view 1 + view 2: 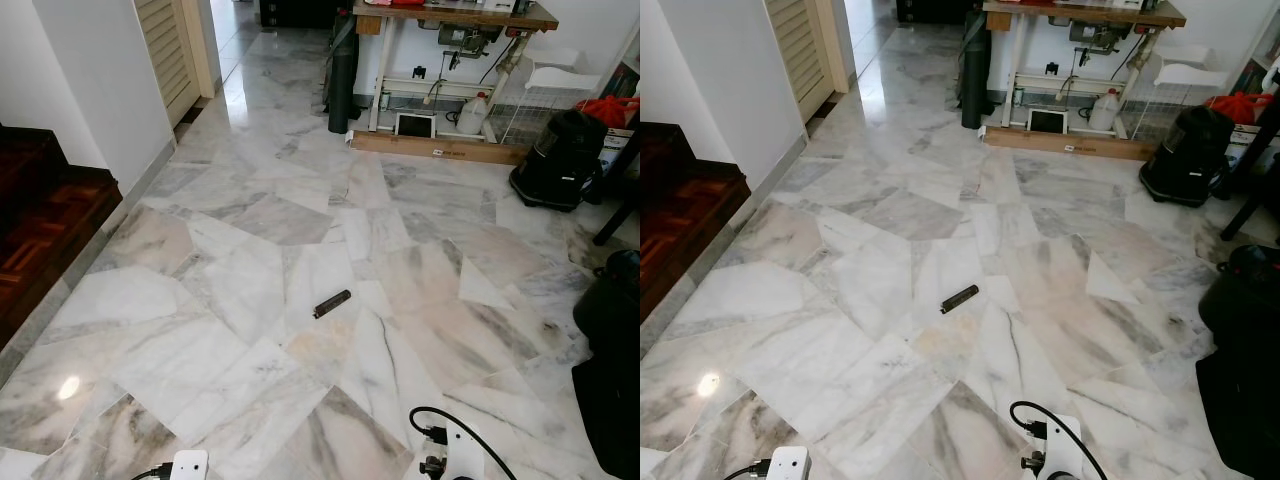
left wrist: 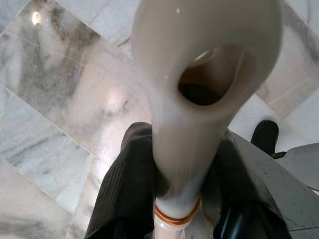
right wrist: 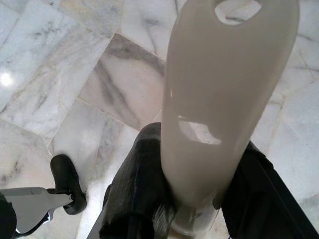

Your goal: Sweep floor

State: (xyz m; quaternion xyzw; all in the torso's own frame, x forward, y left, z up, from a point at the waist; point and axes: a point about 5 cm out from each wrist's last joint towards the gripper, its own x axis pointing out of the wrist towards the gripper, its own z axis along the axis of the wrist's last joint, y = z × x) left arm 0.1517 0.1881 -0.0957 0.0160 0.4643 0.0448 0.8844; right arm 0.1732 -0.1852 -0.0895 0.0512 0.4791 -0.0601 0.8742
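Marble floor [image 1: 250, 290], dark cylinder [image 1: 331, 303] lying mid-room, workbench [image 1: 450, 20] beyond

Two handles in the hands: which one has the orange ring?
The handle in the left hand: an orange ring circles its neck between the fingers. The handle in the right hand is plain pale plastic with no ring showing.

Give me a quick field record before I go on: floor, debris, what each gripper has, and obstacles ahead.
floor: marble tiles, glossy
debris: one small dark cylinder lying on the tiles, ahead of the robot
left gripper: fingers shut on a beige handle with a hanging hole
right gripper: fingers shut on a second beige handle
obstacles right: black vacuum; black bin
obstacles ahead: workbench against the far wall
left side: dark wooden step
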